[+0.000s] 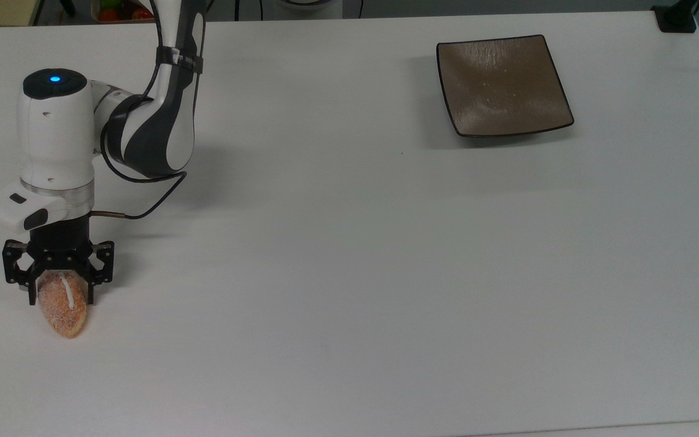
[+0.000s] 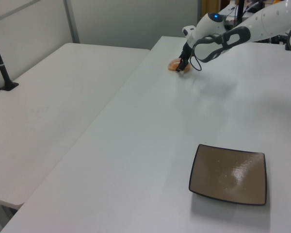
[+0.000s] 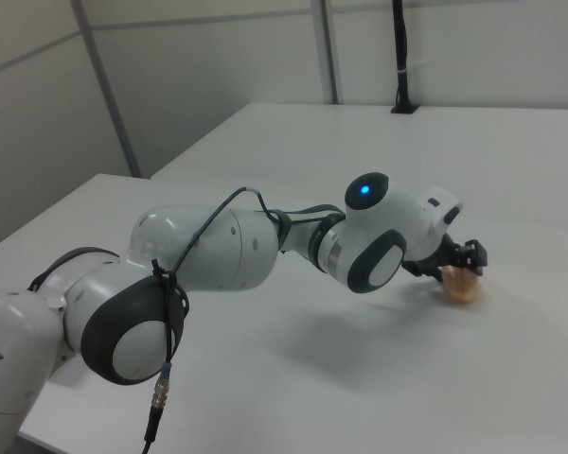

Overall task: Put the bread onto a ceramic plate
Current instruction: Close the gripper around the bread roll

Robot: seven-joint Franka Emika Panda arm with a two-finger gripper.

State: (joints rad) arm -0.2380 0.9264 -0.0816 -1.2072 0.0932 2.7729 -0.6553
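Across the white table [image 1: 349, 273], at the top view's far right and upper edge: ceramic plate [image 1: 502, 85], square, bare, well apart from everything else. Near the top view's left edge: Panda arm [image 1: 58, 139] bent over, gripper [image 1: 58, 290] pointing down at the bread [image 1: 64, 309]. Fingers astride the roll's upper end, one on each side, drawn in close to the crust; whether pressing or merely touching, cannot tell. Bread flat on the table, not lifted. Long axis running top to bottom in the top view, tilted slightly, white stripe along it, so fingers closing across the short width. Plate lying far to the top view's right and upward: probably a long carry across the table after the grasp.

From the left view: plate [image 2: 228, 174] in the foreground, bread [image 2: 175, 64] partly behind the gripper [image 2: 183, 67] at the far end. From the right view: arm's bulk in front, bread [image 3: 462, 286] peeking out just beyond the gripper [image 3: 457, 265], its low contact with the table plain.
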